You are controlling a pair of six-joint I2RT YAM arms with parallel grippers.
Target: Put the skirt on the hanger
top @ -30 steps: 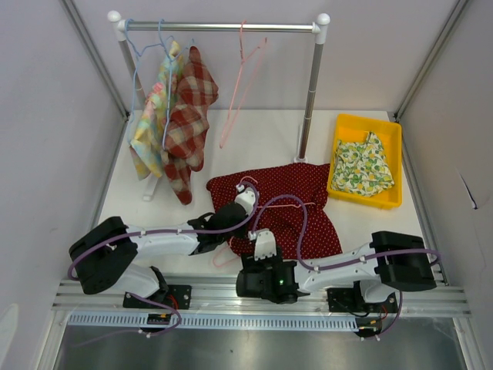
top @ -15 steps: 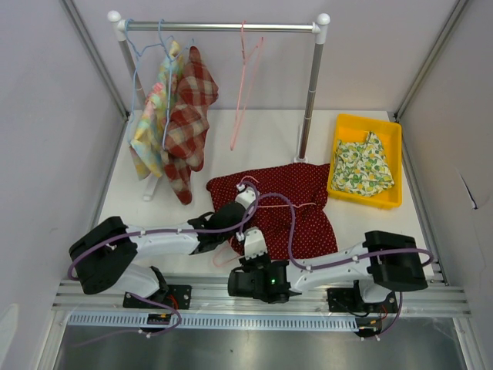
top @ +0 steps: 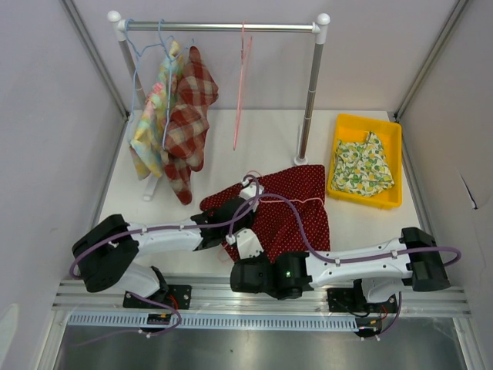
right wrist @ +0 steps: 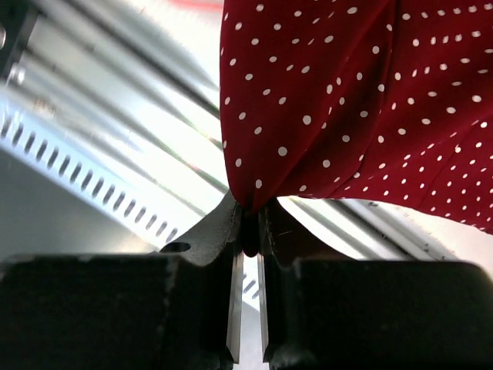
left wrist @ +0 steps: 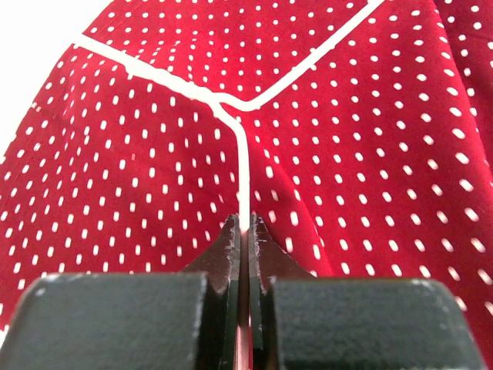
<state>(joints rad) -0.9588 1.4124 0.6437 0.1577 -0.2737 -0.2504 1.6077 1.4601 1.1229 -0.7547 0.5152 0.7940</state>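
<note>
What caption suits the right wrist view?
Right gripper with jaws pinched on an edge of the red dotted skirt.

White arm links [top: 166,237], black joints [top: 266,276], black jaws, purple cables [top: 302,227] along both.

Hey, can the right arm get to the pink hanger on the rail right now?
Probably not. The right claw is shut on the red skirt near the front, and the pink hanger hangs from the rail at the far back, beyond the skirt.
</note>
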